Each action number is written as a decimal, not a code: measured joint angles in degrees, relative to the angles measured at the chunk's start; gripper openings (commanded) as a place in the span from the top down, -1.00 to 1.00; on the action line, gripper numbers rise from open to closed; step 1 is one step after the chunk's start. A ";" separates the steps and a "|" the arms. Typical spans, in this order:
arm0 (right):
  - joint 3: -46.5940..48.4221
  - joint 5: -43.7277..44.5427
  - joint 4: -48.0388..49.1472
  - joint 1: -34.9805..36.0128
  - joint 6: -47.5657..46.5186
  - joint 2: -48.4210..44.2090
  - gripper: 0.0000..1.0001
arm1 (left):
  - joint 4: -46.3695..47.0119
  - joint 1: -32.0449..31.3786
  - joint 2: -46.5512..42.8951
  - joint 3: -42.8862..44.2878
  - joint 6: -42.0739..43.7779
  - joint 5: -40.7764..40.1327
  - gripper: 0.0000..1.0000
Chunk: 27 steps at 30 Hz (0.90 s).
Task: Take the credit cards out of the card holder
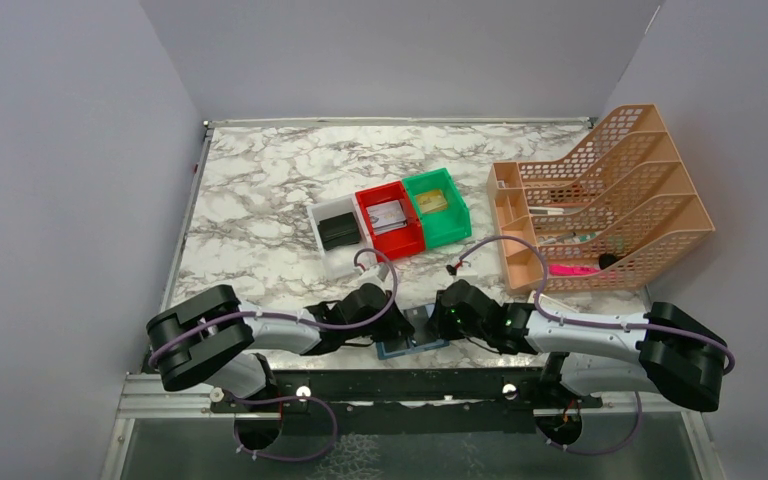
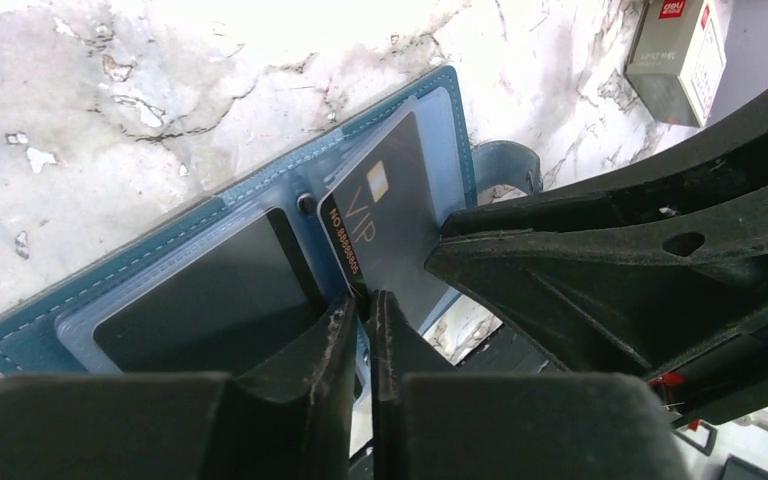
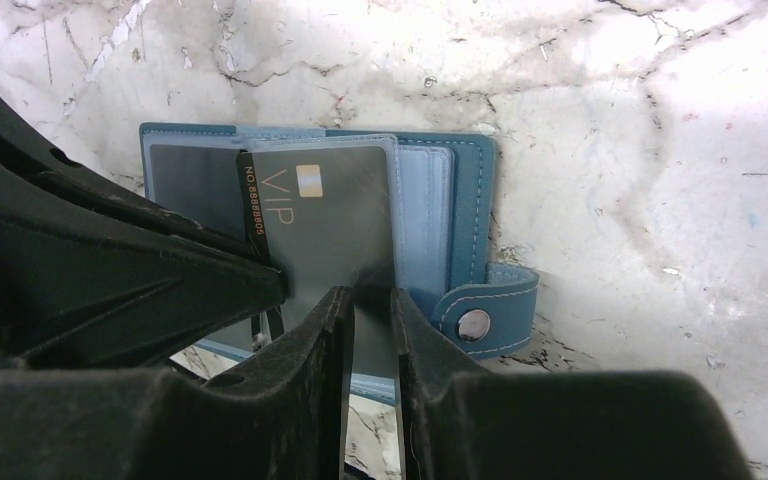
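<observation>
While the right gripper (image 3: 368,300) presses on the pocket (image 3: 360,142), pull the VIP card (image 3: 330,220), pinched in the left gripper (image 2: 362,305), straight out.

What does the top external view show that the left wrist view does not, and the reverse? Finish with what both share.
Only the top external view: the red bin, the green bin and the orange file rack. Only the left wrist view: the lettering on the VIP card, with the left gripper pinching its corner. Both: the open card holder on the marble table.
</observation>
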 measured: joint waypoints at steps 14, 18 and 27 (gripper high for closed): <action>-0.17 -0.98 0.46 0.02 1.07 0.33 0.48 | 3.08 -0.33 -2.73 -3.08 -2.10 -0.76 0.80; -0.17 -1.16 0.76 0.02 1.55 0.59 0.48 | 3.48 -0.48 -3.72 -4.09 -2.12 -0.92 0.75; -0.17 -1.18 1.03 0.02 1.70 0.90 0.48 | 3.43 -0.57 -3.69 -4.35 -1.51 -0.76 0.70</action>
